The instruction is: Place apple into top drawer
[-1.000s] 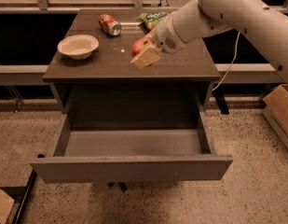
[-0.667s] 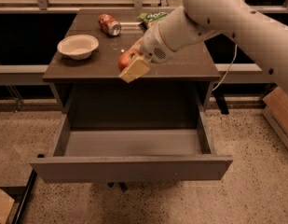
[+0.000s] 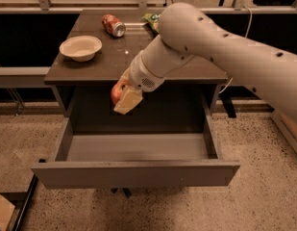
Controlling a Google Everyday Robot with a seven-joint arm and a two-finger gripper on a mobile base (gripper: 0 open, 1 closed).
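Observation:
My gripper [image 3: 124, 97] is shut on the red apple [image 3: 117, 93] and holds it in the air just past the front edge of the cabinet top, above the back left part of the open top drawer [image 3: 136, 147]. The drawer is pulled far out; its grey floor shows nothing inside. Only the apple's left side shows beside the tan fingers [image 3: 129, 101]. My white arm reaches in from the upper right.
On the dark cabinet top [image 3: 105, 64] stand a white bowl [image 3: 80, 47] at the left, a red soda can [image 3: 113, 25] lying at the back, and a green packet [image 3: 153, 19] partly behind my arm. Speckled floor lies around the cabinet.
My gripper has carried the apple from above the cabinet top forward, left and down, off the front edge and over the open drawer.

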